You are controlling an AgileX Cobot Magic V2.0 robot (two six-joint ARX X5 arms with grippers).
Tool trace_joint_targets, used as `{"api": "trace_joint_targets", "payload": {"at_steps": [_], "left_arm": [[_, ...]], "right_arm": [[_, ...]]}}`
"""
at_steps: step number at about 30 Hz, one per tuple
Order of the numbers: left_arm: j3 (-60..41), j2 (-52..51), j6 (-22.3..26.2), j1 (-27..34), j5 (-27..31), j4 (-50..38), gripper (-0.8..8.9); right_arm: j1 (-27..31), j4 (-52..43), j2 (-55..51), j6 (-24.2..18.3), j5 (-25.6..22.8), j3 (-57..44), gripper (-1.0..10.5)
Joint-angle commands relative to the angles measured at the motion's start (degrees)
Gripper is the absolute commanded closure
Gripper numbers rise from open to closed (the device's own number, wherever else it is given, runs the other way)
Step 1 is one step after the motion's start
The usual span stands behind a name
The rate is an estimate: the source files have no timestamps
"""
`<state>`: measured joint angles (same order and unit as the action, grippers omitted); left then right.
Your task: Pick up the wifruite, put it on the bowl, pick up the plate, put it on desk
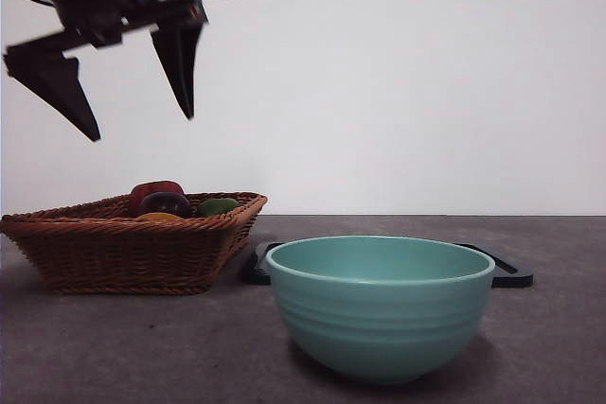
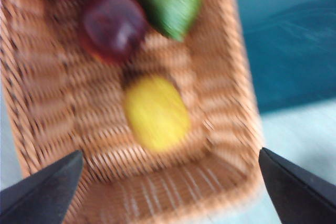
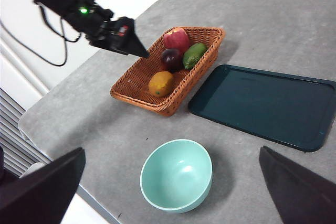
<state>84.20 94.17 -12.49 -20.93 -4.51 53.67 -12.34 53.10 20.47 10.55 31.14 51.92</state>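
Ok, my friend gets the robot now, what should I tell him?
Left gripper: open, up above the wicker basket, holding nothing.
Right gripper: open, waiting high over the table.
The orange fruit lies in the basket beside the other fruits.
The mint-green bowl is empty on the desk; the dark tray lies behind it.
Done: nothing.
Left: fruit into bowl, then the plate step.

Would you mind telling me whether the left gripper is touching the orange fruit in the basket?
Apart. In the front view the left gripper hangs open well above the basket, and the right wrist view shows it clear of the orange fruit.
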Motion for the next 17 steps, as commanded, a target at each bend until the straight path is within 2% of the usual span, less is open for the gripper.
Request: {"api": "trace_joint_targets", "payload": {"at_steps": [1,9,17], "left_arm": [[2.51,4.17,0.66,-0.37,1.75,-0.52,1.6],[2.67,10.27,-1.64,-0.57,1.75,-3.85,1.6],[2.67,15.98,-1.73,-0.96,1.81,-5.49,1.6]], "right_arm": [[-0.24,-0.68,0.37,-0.52,-0.02,0.59,2.7],[-0.24,-0.68,0.37,-0.5,-0.02,0.59,2.6],[-0.24,-0.68,0.37,-0.5,-0.02,0.59,2.6]]}}
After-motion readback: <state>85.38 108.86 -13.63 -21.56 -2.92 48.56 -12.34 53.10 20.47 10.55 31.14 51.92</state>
